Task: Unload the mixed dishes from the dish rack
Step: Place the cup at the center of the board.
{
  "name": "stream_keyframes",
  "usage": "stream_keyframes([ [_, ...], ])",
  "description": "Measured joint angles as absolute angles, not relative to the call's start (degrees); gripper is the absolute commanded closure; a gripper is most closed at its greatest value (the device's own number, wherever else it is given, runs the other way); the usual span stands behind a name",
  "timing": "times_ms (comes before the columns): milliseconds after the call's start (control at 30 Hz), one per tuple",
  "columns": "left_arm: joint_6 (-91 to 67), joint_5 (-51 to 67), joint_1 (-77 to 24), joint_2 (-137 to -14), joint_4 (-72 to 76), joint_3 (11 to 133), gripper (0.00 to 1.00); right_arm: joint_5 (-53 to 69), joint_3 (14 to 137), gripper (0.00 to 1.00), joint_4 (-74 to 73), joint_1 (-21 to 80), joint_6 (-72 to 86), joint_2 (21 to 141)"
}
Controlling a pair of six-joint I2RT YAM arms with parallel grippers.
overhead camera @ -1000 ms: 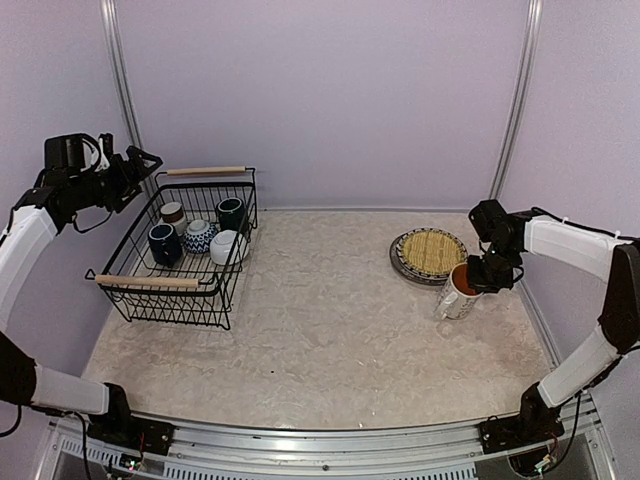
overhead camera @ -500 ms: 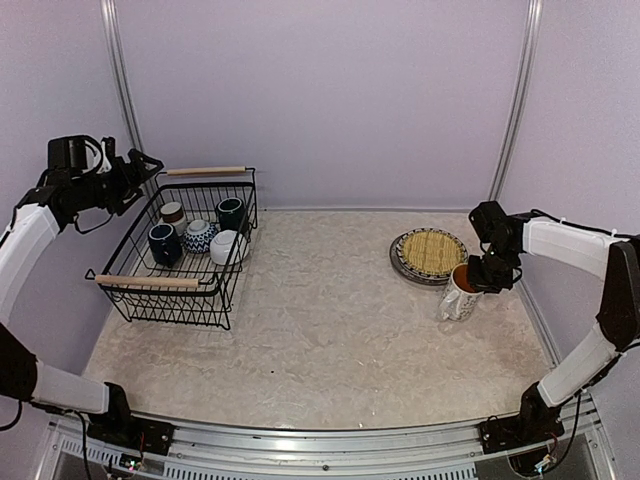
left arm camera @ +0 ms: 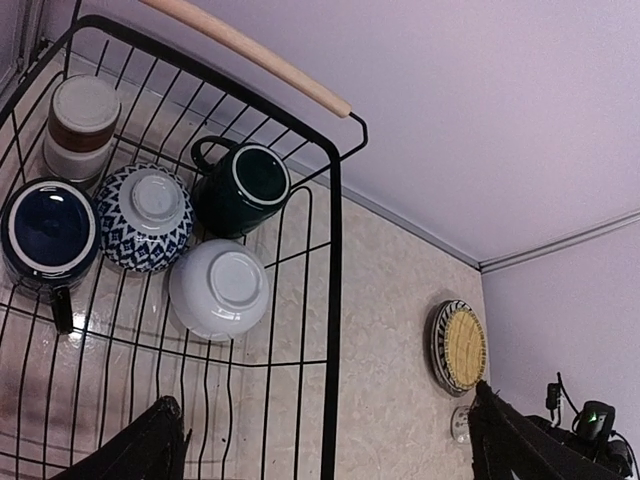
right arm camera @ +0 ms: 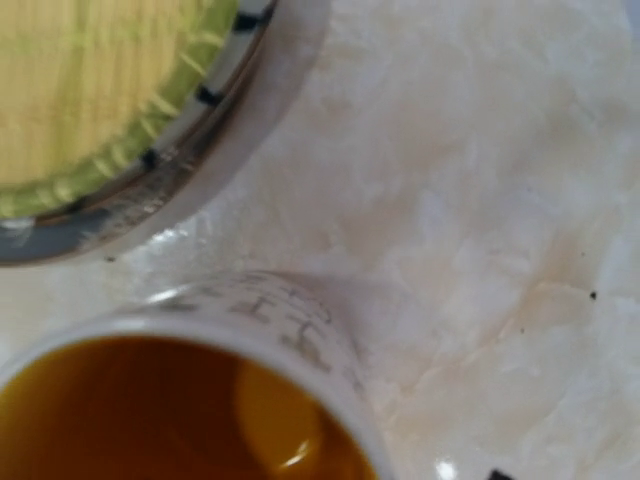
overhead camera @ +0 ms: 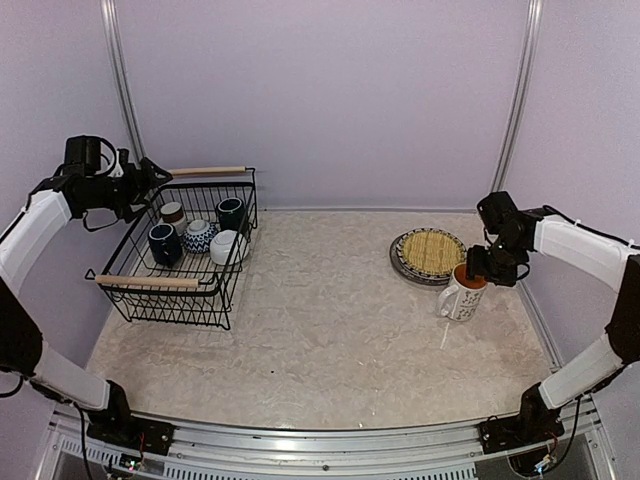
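Observation:
The dish rack (overhead camera: 150, 282) stands at the left and holds a dark blue mug (left arm camera: 48, 230), a dark mug (left arm camera: 245, 185), a patterned cup (left arm camera: 145, 215), a small brown-white cup (left arm camera: 80, 125) and an upturned white bowl (left arm camera: 218, 290). My left gripper (overhead camera: 150, 178) hovers open over the rack's far left corner, nothing between its fingers (left arm camera: 150, 445). At the right, the woven-look plate (overhead camera: 432, 250) lies on the striped plate (right arm camera: 215, 100). The white orange-lined mug (overhead camera: 460, 295) stands upright beside them. My right gripper (overhead camera: 482, 268) is open just above its rim, apart from it.
The rack's far wooden handle (overhead camera: 205, 171) is right next to my left gripper. The side walls stand close to both arms. Bare table (overhead camera: 330, 320) lies between the rack and the plates.
My right gripper has opened, let go of the white mug and lifted a little; the mug went from tilted to upright. My left gripper has shifted right toward the rack.

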State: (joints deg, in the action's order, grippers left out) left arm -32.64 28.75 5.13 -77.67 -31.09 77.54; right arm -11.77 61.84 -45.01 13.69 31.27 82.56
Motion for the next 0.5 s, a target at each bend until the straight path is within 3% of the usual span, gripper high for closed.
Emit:
stream_keyframes([
  [100,-32.01,28.08,5.10,-78.39,-32.01,77.84,0.08,-10.98,62.43,0.15,-45.54,13.69,30.39,79.99],
  [167,-31.62,27.55,5.08,-78.91,-32.80,77.93,0.10,-10.24,62.63,0.01,-45.54,13.69,29.61,77.69],
  [500,-30.41,22.65,5.15,-80.58,-34.65,78.32,0.10,-14.00,55.68,0.00,-39.97,13.69,30.76,59.79],
])
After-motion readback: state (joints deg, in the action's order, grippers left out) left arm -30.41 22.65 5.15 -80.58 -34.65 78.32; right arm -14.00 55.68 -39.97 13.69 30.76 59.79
